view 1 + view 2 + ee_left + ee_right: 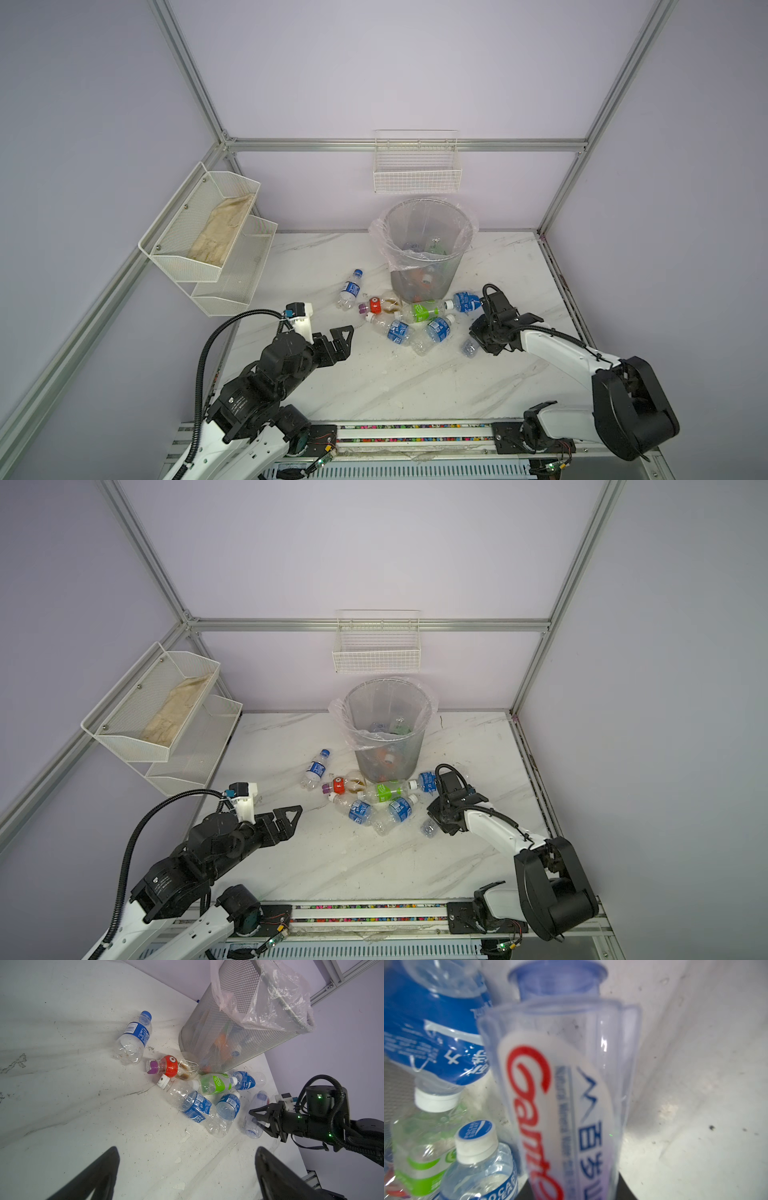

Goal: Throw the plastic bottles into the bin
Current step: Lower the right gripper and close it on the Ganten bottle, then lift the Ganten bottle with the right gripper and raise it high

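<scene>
Some plastic bottles (434, 247) already lie at the bottom of the bin (446, 270), which stands upright at the back of the table (415, 382) with its bag liner folded over the rim. I count seven left on the table, all lying on their sides in a loose cluster just in front of the bin. By my judgement the job is partly done, with most of the visible clearing yet to do.

The one in hand is the clear bottle with red lettering (564, 1088), at the right edge of the cluster and resting on the table, not yet lifted. My right end effector (257, 1121) is low over it, reaching in from the right with the forearm sloping down. Its jaws stand narrow on either side of the body and look to be pinching it.

A blue-capped bottle (350, 289) lies a little apart on the left of the cluster. My left end effector (345, 340) hovers above the table well short of it, level, pointing toward the cluster, fingers spread wide and holding nothing.
</scene>
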{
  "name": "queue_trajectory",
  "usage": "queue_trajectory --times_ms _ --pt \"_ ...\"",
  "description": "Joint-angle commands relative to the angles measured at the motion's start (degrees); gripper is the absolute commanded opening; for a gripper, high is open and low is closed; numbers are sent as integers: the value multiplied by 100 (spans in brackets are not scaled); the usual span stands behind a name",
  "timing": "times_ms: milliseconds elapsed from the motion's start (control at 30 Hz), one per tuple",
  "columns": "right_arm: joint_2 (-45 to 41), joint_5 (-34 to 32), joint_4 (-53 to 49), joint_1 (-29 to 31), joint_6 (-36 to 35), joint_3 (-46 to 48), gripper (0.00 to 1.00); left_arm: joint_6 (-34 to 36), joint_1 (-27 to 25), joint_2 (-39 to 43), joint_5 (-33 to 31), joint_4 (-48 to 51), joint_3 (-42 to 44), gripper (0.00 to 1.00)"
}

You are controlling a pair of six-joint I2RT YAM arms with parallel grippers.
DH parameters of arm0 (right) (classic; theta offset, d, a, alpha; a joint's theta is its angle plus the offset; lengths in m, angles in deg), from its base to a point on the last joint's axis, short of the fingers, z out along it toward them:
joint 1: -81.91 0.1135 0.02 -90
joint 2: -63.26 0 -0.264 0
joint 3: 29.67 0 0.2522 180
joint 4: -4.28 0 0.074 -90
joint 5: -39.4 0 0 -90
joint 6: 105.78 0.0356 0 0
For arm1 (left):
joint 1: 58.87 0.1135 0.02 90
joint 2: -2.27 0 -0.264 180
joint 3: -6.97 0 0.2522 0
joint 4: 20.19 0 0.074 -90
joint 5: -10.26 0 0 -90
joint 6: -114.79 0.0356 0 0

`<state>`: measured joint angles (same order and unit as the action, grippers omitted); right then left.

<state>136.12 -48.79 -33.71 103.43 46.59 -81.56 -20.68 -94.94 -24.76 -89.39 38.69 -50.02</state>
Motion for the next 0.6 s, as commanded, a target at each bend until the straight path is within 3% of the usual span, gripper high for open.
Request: queue_trajectory --times_ms 0,467,533,567 --pt "-418 -373 -325 -17 186 -43 33 -32 -11 -61 42 -87 134 100" --pt "-1360 -1237 -1610 -24 -432 -1238 33 -22 -15 -105 97 -86 122 100" --pt "-1584 -1067 -1436 -18 -1019 -1428 32 -36 -24 -108 95 -85 140 100" --pt "-1767 -600 -1077 -12 -1603 -1505 25 -41 -23 -108 103 -86 154 100"
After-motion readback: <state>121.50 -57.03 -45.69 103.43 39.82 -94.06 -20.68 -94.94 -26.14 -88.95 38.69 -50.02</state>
